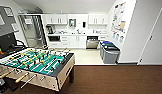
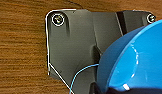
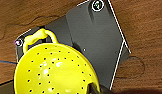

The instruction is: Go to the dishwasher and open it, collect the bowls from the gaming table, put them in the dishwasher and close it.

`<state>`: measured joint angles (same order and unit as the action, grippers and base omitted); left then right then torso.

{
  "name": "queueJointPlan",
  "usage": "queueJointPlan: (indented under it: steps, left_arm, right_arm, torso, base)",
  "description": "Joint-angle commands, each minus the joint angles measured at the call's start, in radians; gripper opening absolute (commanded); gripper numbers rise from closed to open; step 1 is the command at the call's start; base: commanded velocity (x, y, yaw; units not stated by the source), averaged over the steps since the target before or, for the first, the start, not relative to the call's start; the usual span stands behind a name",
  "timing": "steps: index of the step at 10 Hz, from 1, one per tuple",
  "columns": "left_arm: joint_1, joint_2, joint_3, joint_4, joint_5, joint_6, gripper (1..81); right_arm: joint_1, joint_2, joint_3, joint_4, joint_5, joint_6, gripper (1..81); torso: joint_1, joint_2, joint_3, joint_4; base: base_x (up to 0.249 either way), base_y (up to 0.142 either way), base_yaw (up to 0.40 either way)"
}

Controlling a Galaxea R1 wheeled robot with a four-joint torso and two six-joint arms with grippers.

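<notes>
Dishwasher (image 1: 92, 42) sits under the back counter, door looks closed, wide bare floor (image 1: 117, 78) between it and the robot. Grey bins (image 1: 109, 53) stand right of the dishwasher, foosball table (image 1: 34, 66) well to its left. Blue bowl (image 2: 132, 62) fills left wrist view, yellow colander (image 3: 55, 71) fills right wrist view, both look empty. Can't tell either gripper's opening or hold.

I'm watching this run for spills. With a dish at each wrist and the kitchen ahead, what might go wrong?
The wooden table-football table juts close on the left, so turning could clip it. The grey bins narrow the approach to the steel dishwasher. The bright blue bowl and yellow perforated colander could slip.
</notes>
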<state>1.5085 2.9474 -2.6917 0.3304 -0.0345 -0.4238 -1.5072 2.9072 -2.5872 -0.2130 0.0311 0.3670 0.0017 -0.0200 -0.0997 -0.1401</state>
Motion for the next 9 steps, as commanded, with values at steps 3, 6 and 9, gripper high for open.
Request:
queueJointPlan:
  steps: [3,6,9]
  left_arm:
    - [-0.037,-0.010,-0.002,0.001,0.048,-0.003,1.0]
    - [-0.037,-0.010,-0.002,0.004,0.048,-0.003,1.0]
    - [-0.037,-0.008,-0.002,0.004,0.048,-0.003,1.0]
  right_arm:
    - [0.041,-0.010,0.004,-0.008,-0.051,-0.002,1.0]
    - [0.041,-0.009,0.004,-0.008,-0.051,-0.002,1.0]
    - [0.041,-0.010,0.004,-0.008,-0.052,0.000,1.0]
  torso:
    - [0.000,0.000,0.000,0.000]
    - [0.000,0.000,0.000,0.000]
    - [0.000,0.000,0.000,0.000]
  base:
    - [0.159,-0.109,0.000]
    - [0.159,-0.109,0.000]
    - [0.159,-0.109,0.000]
